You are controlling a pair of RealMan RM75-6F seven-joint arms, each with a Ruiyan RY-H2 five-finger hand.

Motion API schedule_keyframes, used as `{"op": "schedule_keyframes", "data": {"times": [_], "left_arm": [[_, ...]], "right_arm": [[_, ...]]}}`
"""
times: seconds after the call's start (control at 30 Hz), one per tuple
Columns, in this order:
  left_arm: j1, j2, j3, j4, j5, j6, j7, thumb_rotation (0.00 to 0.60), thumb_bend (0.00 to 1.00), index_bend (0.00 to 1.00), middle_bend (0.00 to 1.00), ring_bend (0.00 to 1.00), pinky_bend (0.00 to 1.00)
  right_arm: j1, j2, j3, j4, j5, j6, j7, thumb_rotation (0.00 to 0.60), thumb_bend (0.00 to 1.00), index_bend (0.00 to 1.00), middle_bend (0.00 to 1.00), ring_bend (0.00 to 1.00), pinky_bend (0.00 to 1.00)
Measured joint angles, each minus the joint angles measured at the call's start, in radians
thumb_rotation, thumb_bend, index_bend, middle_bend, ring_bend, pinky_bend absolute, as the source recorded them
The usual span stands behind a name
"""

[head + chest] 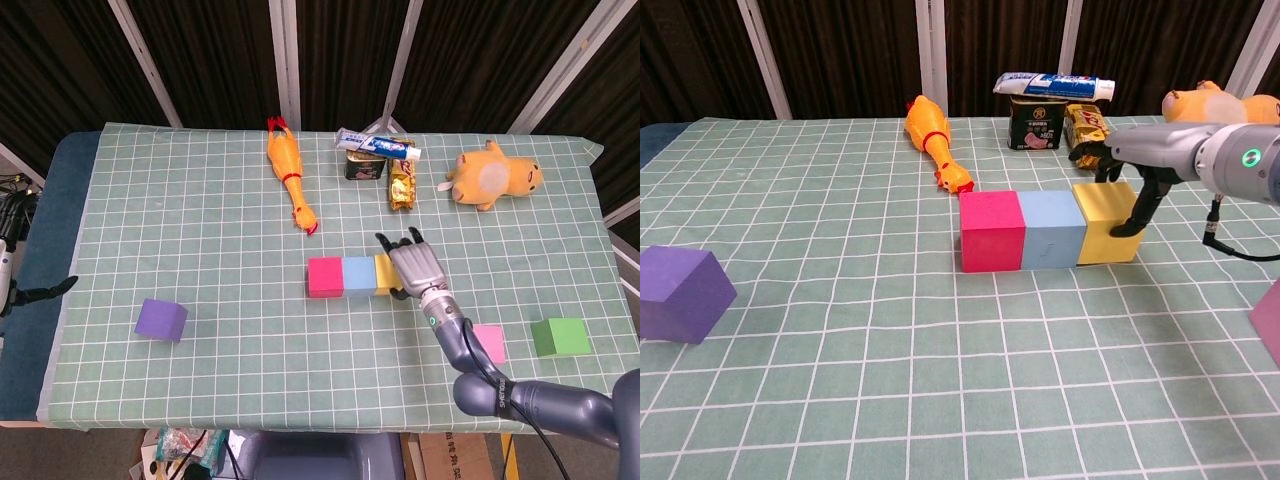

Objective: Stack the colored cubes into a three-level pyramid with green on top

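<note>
A red cube, a light blue cube and a yellow cube stand in a row at mid-table, faces touching. My right hand presses against the yellow cube, fingers over its far side and thumb down its right face. A pink cube and a green cube lie near the front right. A purple cube sits at front left. My left hand hangs off the table's left edge, small and dark.
A rubber chicken lies behind the row. Further back are a can with a toothpaste tube on it, a snack bar and an orange plush.
</note>
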Motion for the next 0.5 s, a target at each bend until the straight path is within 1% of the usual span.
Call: {"op": "schedule_keyframes", "data": {"times": [0.5], "left_arm": [[0.003, 0.003, -0.005, 0.002, 0.002, -0.007, -0.009, 0.6, 0.1, 0.0, 0.01, 0.0, 0.07]], "right_arm": [[0.012, -0.014, -0.007, 0.004, 0.012, 0.009, -0.008, 0.6, 0.26, 0.0, 0.35, 0.24, 0.0]]}}
